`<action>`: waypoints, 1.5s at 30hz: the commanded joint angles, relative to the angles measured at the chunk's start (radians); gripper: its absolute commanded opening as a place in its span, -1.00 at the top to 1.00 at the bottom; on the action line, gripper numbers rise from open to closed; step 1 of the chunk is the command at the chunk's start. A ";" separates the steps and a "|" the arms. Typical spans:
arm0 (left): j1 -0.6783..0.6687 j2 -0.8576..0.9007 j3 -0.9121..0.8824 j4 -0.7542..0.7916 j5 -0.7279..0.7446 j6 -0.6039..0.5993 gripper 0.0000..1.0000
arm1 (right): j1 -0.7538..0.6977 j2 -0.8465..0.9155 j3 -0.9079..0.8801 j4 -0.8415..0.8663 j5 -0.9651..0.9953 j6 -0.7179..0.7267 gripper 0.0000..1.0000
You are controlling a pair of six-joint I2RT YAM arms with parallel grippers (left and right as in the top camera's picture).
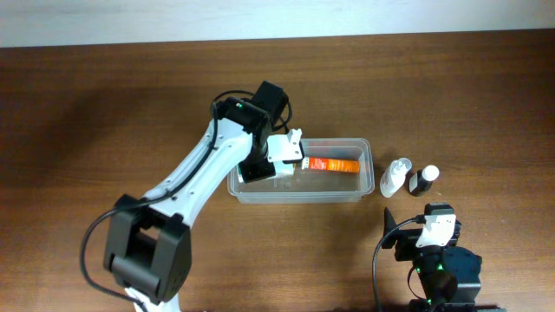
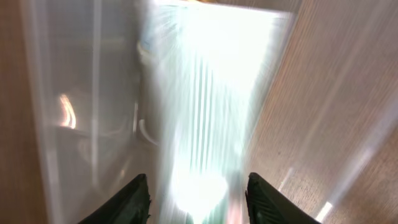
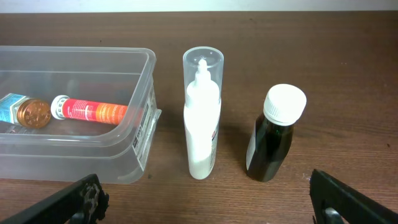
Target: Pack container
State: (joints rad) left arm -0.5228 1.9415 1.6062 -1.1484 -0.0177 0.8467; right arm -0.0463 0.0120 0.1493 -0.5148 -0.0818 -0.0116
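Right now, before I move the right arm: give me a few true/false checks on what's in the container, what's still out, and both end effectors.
1. An orange tube lies inside the container. True.
2. The dark bottle is already packed. False: it stands on the table, outside the container, beside the white bottle.
3. The white bottle lies on its side. False: it stands upright.
4. The right end effector is open with nothing between its fingers. True.
5. The left end effector is at the container end far from the two bottles. True.
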 commanded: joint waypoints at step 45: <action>0.696 -0.449 0.422 -0.357 -0.106 -0.839 -0.99 | -0.007 0.017 0.184 0.050 -0.326 0.255 -0.97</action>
State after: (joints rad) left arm 0.1654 1.5051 2.0228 -1.5043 -0.1425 0.0326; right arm -0.0471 0.0147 0.2085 -0.4782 -0.3481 0.2111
